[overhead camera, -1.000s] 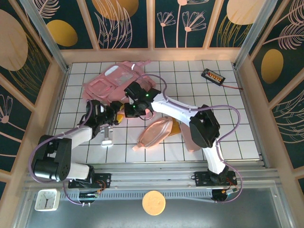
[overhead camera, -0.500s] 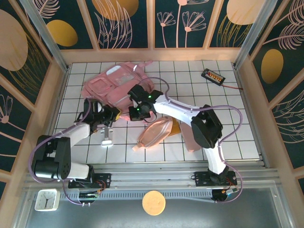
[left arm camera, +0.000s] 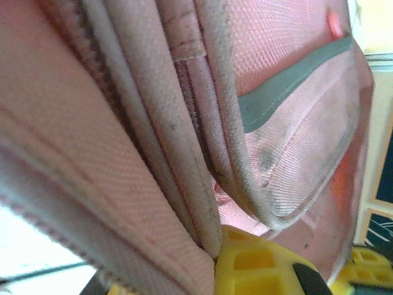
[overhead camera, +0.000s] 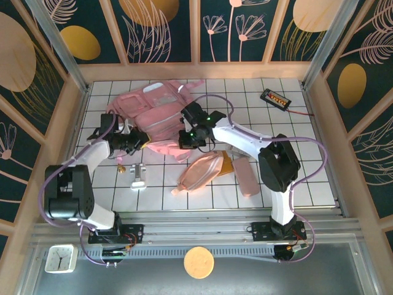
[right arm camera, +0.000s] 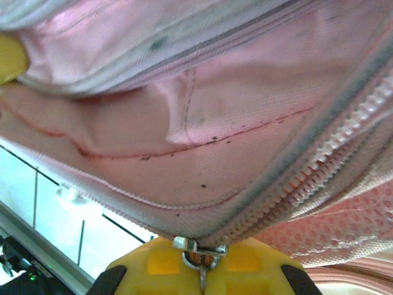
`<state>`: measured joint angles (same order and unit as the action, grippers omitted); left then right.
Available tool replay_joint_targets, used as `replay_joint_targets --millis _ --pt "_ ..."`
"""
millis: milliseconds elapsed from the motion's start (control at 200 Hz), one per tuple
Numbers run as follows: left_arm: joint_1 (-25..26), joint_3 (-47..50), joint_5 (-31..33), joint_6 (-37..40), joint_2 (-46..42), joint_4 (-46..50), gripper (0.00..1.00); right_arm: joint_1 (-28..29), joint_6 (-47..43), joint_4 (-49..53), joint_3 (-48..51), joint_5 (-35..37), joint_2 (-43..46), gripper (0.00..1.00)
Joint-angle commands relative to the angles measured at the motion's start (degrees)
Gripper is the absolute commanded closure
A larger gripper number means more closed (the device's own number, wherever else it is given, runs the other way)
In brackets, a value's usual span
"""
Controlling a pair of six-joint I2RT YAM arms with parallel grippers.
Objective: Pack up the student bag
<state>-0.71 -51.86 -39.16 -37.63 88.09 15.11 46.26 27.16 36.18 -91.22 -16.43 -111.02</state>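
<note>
Since the large soft pink fabric backpack (overhead camera: pixel 156 110) appears limp and light, grip its stiffer zipper seams; left gripper (overhead camera: pixel 139 141) and right gripper (overhead camera: pixel 183 142) both pinch its edge.

The student bag (overhead camera: pixel 153 117) is soft pink cloth. Up close its weave looks rough and matt, with a few dark marks. A grey strip (left arm camera: pixel 288 86) on it looks smoother. The zip teeth (right arm camera: pixel 344 147) are pale and a bit shiny. The small zip ring (right arm camera: pixel 198 249) is shiny metal. The pads (right arm camera: pixel 163 261) of my right gripper (right arm camera: pixel 199 276) are smooth yellow plastic. The table (overhead camera: pixel 295 166) is white and smooth. The frame (overhead camera: pixel 196 70) round it looks like pale wood.
</note>
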Motion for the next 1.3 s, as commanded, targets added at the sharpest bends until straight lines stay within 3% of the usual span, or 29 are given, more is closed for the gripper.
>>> replay_joint_targets --millis 0,55,105,145,165,195,215,310,410,535,646,796,991,1121,1151,1221,1266,1296 --pt "-2.63 -7.54 2.59 8.81 2.94 -1.95 1.00 3.00 4.18 0.68 -1.21 -1.38 0.93 1.00" --pt "-2.62 -8.83 2.08 7.22 3.63 -3.11 0.99 4.58 6.00 -1.01 -2.80 -2.45 -0.64 1.00" --pt "-2.63 -9.53 1.86 6.46 3.84 -3.29 0.84 5.58 7.37 -2.16 -4.74 -3.18 -2.29 1.00" --pt "-2.63 -9.60 1.85 6.13 3.48 -2.81 0.61 5.93 8.33 -3.07 -6.40 -3.79 -3.70 1.00" --pt "-2.63 -9.35 2.14 6.01 3.09 -2.41 0.45 6.02 8.65 -3.33 -7.18 -4.02 -4.45 1.00" --pt "-2.71 -8.67 2.62 5.67 2.10 -2.05 0.06 6.04 9.00 -3.72 -8.43 -4.43 -5.59 1.00" --pt "-2.78 -7.83 2.95 5.16 1.15 -2.16 0.01 6.04 9.13 -3.88 -9.42 -4.68 -6.31 1.00" --pt "-3.73 -1.03 3.63 -0.22 -5.13 -4.51 0.01 6.04 8.35 -2.62 -14.02 -5.33 -9.54 1.00" --pt "-4.39 7.05 0.06 -9.56 -10.73 -9.79 0.01 6.03 6.84 0.24 -19.62 -5.89 -12.47 1.00" --pt "-4.31 18.43 -5.39 -25.61 -15.02 -24.28 0.01 6.14 5.81 1.67 -22.89 -6.88 -14.18 1.00" --pt "-4.21 25.71 -6.37 -35.09 -16.02 -34.80 0.01 6.63 4.95 2.94 -24.95 -7.22 -15.49 1.00" --pt "-4.12 29.49 -4.58 -38.65 -15.73 -38.79 0.03 7.47 4.02 4.34 -26.68 -6.87 -16.44 1.00" --pt "-3.79 27.31 -2.42 -40.61 -10.54 -43.20 0.06 9.06 3.52 4.78 -26.48 -6.43 -16.60 1.00" --pt "-2.34 23.53 -1.80 -39.41 -6.29 -43.12 0.19 9.46 3.78 4.31 -26.41 -6.53 -16.68 1.00" --pt "-2.12 22.93 -1.72 -38.88 -5.47 -42.76 0.28 9.42 3.78 4.25 -26.53 -6.51 -16.79 1.00" --pt "-2.01 23.06 -1.92 -38.40 -3.64 -43.57 0.38 9.38 3.70 5.15 -27.31 -6.06 -16.86 1.00" --pt "-2.10 23.54 -2.23 -38.11 -2.48 -44.12 0.55 9.23 3.62 6.42 -28.05 -5.60 -17.01 1.00" --pt "-2.10 23.84 -2.39 -37.62 -2.09 -44.33 0.62 9.04 3.54 7.54 -28.35 -5.11 -16.99 1.00"
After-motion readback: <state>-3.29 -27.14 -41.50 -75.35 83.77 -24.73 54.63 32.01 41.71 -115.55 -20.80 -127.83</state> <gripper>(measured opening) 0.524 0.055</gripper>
